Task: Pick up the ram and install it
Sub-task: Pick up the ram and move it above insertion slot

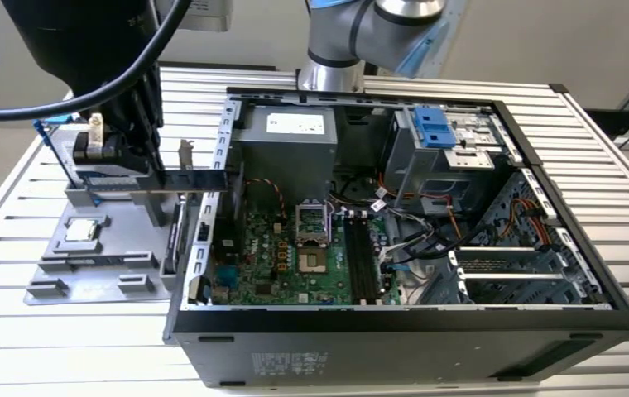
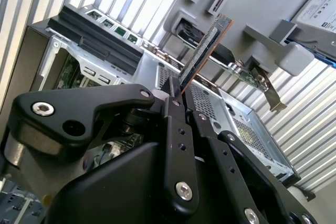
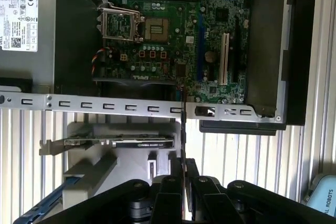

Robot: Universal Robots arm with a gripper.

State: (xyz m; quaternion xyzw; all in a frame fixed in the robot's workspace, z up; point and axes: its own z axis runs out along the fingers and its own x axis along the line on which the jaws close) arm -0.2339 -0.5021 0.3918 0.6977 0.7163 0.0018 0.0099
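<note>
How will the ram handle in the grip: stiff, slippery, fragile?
Likely stiff: the ram juts straight out of the gripper with no visible sag. Probably light, being a thin board. Pinched near the middle, it could pivot or slip if bumped.

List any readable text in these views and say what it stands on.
White power supply label: too small to read.
Dark case front sticker: too small to read.
White drive label: too small to read.
Pale blue cover: lettering cut off at the edge.
On the ram, held in the gripper: none seen.
</note>
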